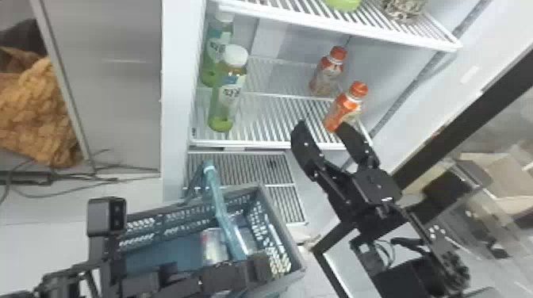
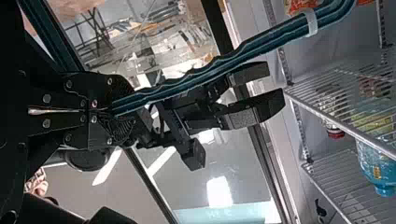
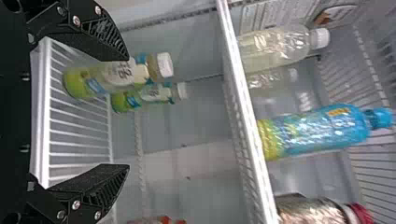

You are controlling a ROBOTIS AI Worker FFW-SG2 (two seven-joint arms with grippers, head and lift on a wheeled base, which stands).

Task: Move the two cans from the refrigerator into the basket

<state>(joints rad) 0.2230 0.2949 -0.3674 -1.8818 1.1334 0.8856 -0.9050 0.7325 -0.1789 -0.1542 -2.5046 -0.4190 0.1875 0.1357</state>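
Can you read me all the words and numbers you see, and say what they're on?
No words or numbers are clear enough to read.
Front green bottle: label marks too blurred.
Back green bottle: label marks too blurred.
Blue bottle: print too small.
Pale sticker: print too small.

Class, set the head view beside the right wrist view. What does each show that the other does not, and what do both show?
Head view: the basket, its blue handle and a heap of tan material at the left.

Right wrist view: a pale, clear bottle with a white cap, and the blue cap of another bottle.

Both: the right tool with its fingers apart, and two white-capped bottles with green lower parts, the nearer bottle and the farther bottle.
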